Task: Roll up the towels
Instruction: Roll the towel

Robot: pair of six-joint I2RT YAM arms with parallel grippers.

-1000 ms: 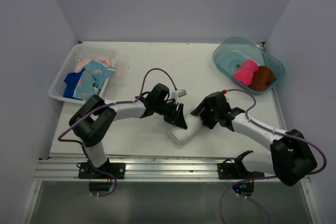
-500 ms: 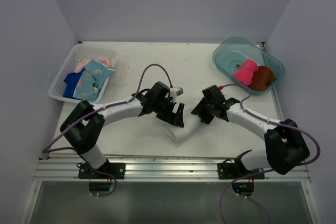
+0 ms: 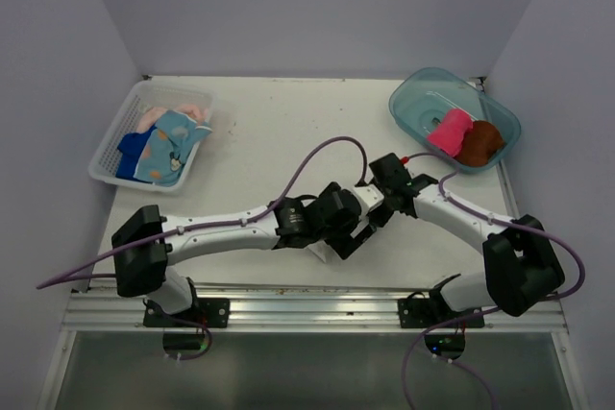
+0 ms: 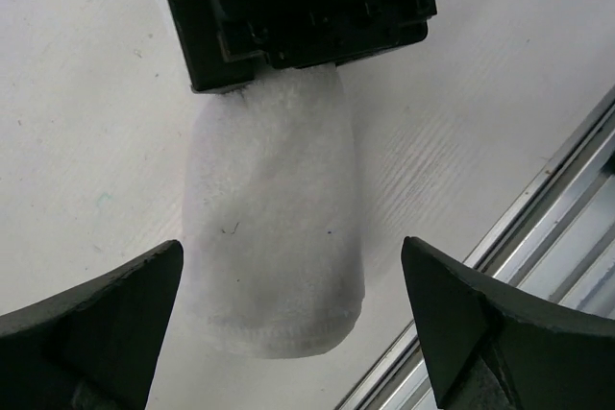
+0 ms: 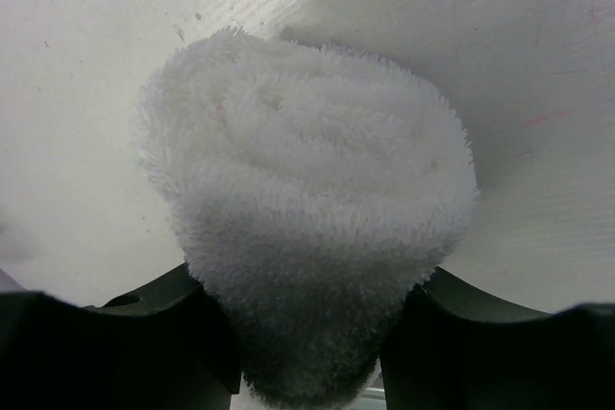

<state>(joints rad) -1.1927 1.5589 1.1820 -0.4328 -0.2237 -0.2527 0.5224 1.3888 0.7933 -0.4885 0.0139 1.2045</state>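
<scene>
Left gripper (image 4: 290, 266) has just sprung fully wide and straddles the rolled white towel (image 4: 274, 237) without touching it, while the right gripper (image 5: 307, 309) has clamped the roll's far end. Lying near the table's (image 3: 288, 122) front edge, the roll seems finished and ready for the teal tub (image 3: 413, 108).

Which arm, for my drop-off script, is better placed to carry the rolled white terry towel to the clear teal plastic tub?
Likely right: the right fingers clamp the rolled white terry towel, and the clear teal plastic tub is nearest them; the left fingers stand open.
</scene>
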